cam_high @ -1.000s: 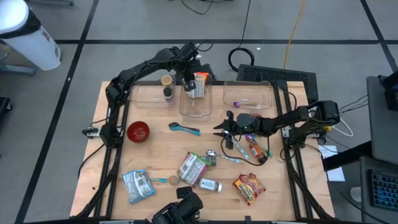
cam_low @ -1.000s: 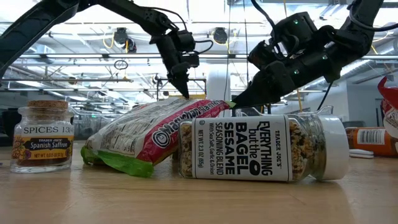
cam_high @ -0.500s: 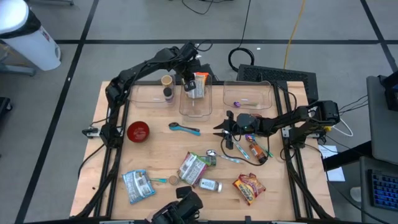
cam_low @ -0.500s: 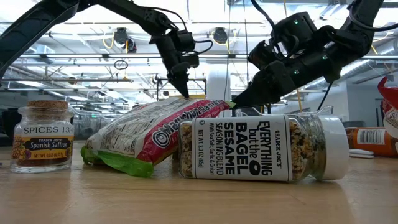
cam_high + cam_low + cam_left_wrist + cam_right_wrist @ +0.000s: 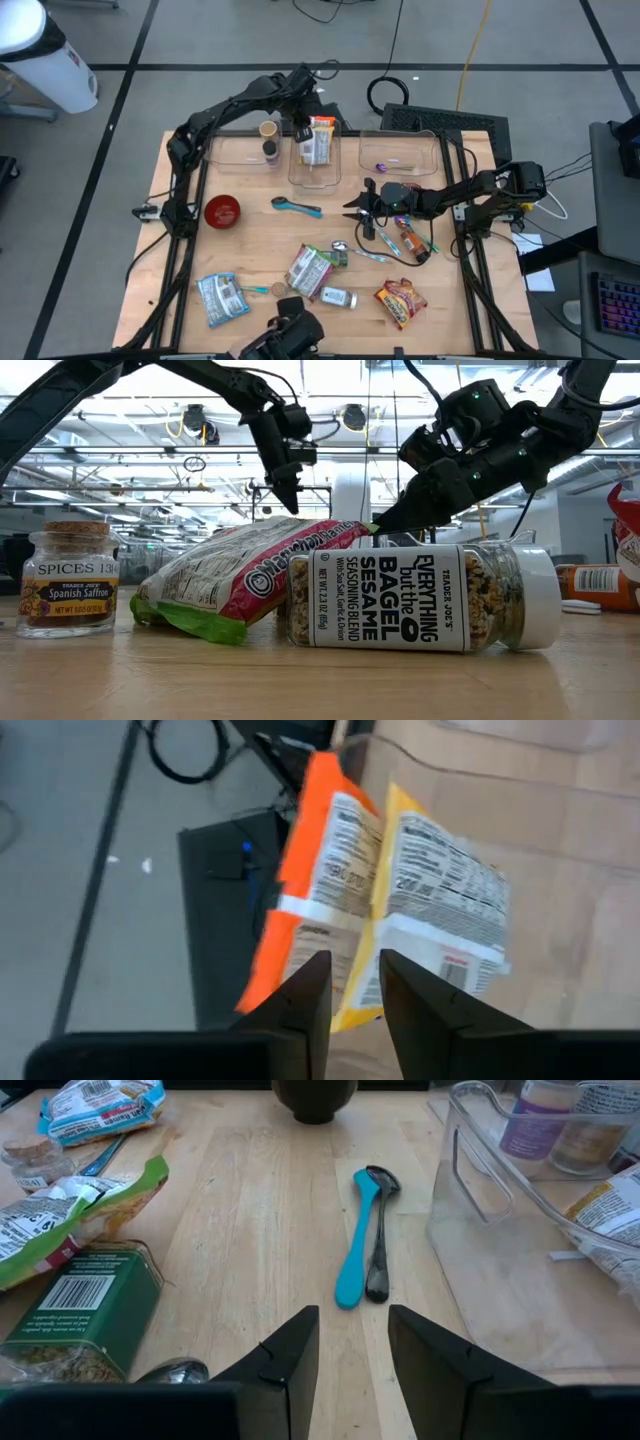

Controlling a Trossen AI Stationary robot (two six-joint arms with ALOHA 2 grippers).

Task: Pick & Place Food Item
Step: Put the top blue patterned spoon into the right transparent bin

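An orange and a yellow food packet [image 5: 317,141] lie tilted inside the middle clear container [image 5: 315,176] at the table's far side; the left wrist view shows their printed backs [image 5: 400,890]. My left gripper [image 5: 300,128] hangs over the container's far left corner, pointing steeply down, its fingers a little apart [image 5: 355,990] just short of the yellow packet's lower edge. My right gripper [image 5: 352,208] hovers open over the table's middle right with nothing between its fingers [image 5: 352,1345]. My left gripper stands with its fingertips [image 5: 310,990] right at the yellow packet's lower edge [image 5: 345,1012], coming from above at a slant. Whether they touch the packet I cannot tell. Both packets lie in the container.
A clear container [image 5: 235,152] with two jars stands far left, another [image 5: 400,150] far right. A red bowl [image 5: 222,211], a blue spoon [image 5: 297,207], an orange bottle [image 5: 412,240], a seasoning jar [image 5: 420,600] and several packets [image 5: 310,270] lie on the near half.
The yellow packet has dropped from a more upright stand by my left gripper and now lies flatter, a little nearer, in the middle container. My left gripper has tipped up slightly over the container's far left corner.
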